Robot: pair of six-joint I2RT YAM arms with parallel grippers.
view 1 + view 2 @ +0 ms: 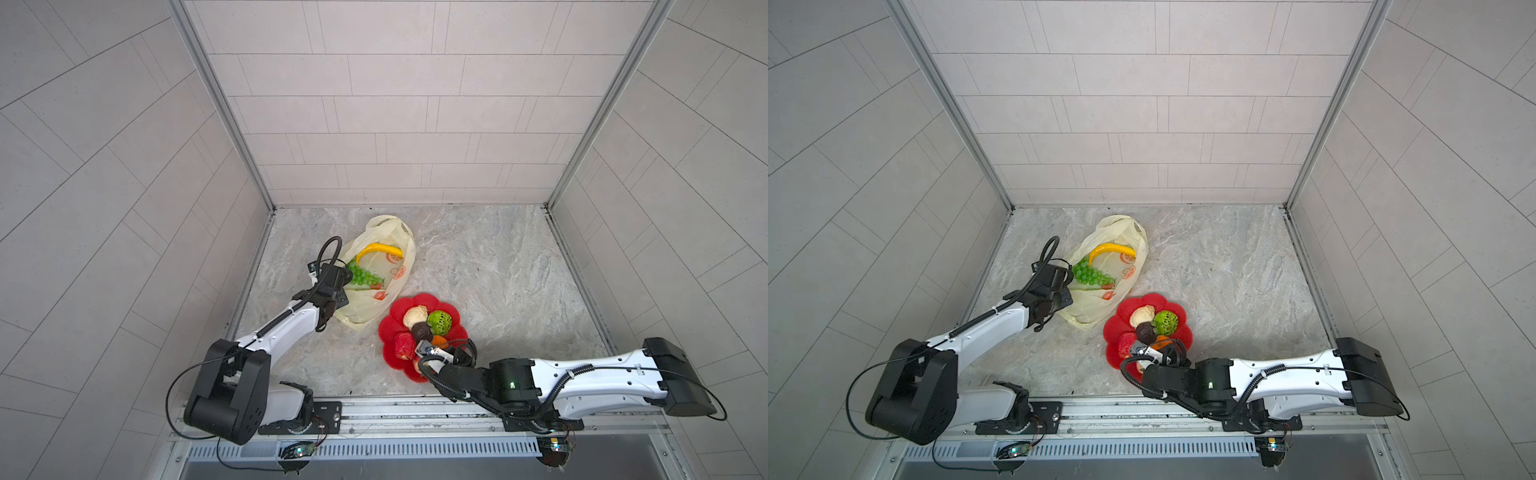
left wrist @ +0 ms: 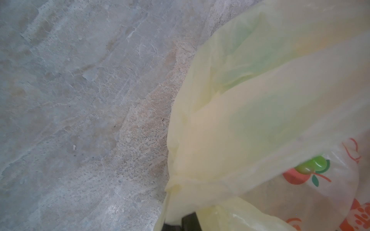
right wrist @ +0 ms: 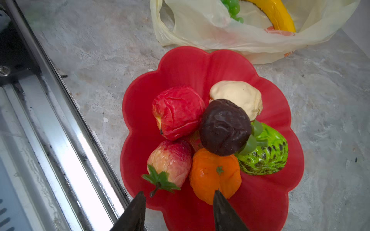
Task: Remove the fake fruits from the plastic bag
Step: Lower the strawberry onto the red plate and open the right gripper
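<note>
1. The left pincer (image 1: 341, 279) clamps the bag (image 1: 374, 307) at its rim on the worktop (image 1: 478, 270).
2. The banana (image 1: 380, 249) and grapes (image 1: 363, 275) lie inside the bag.
3. The right pincer (image 3: 179, 192), apart and empty, hangs over the plate (image 3: 180, 66) holding other fruits (image 3: 224, 128).

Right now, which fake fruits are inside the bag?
The yellow banana and green grape bunch lie in the plastic bag; the others sit on the red plate.

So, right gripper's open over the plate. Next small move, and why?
Probably swing the right gripper, open and empty over the red plate, across to the mouth of the plastic bag for the banana. It and the grape bunch are the only fruits visible inside, and the left gripper is pinching the bag's edge.
</note>
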